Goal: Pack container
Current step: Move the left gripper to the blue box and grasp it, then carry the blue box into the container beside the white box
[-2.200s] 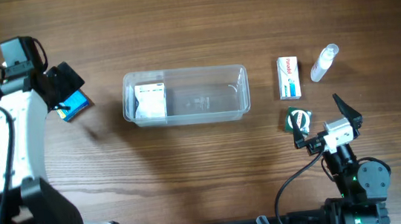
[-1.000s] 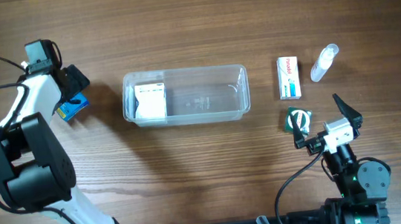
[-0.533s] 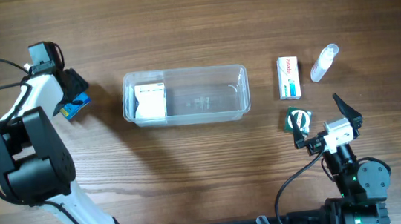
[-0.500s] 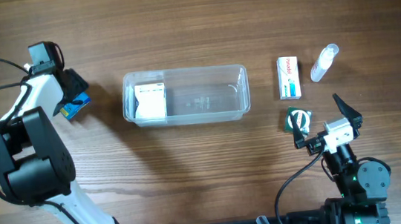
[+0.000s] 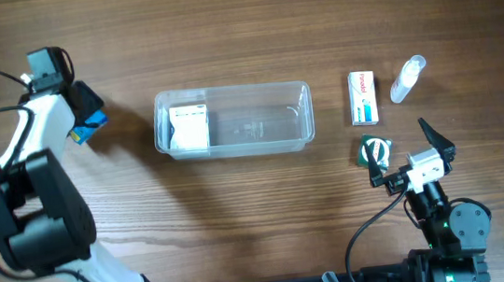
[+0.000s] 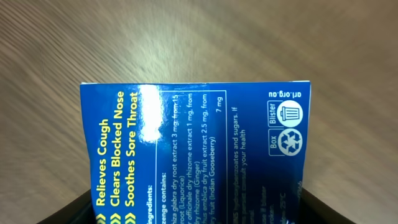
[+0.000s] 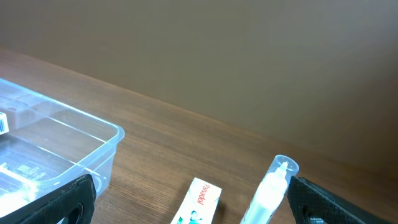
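Note:
The clear container (image 5: 260,129) sits mid-table with a white box (image 5: 190,127) in its left end. My left gripper (image 5: 87,111) is at the far left, shut on a blue medicine box (image 5: 85,129). In the left wrist view the blue box (image 6: 193,149) fills the space between the dark fingers (image 6: 68,214). My right gripper (image 5: 406,155) is open and empty at the near right. Its view shows the container's corner (image 7: 93,134), a white Panadol box (image 7: 198,202) and a small clear bottle (image 7: 273,186) ahead of it.
Right of the container lie the Panadol box (image 5: 363,97), the small bottle (image 5: 406,79) and a small green square box with a white circle on it just beside my right gripper. The left arm's cable loops over the table's far left edge.
The left gripper has come down and shut on the blue box, and the left arm has swung round. The right arm and the other things have not moved.

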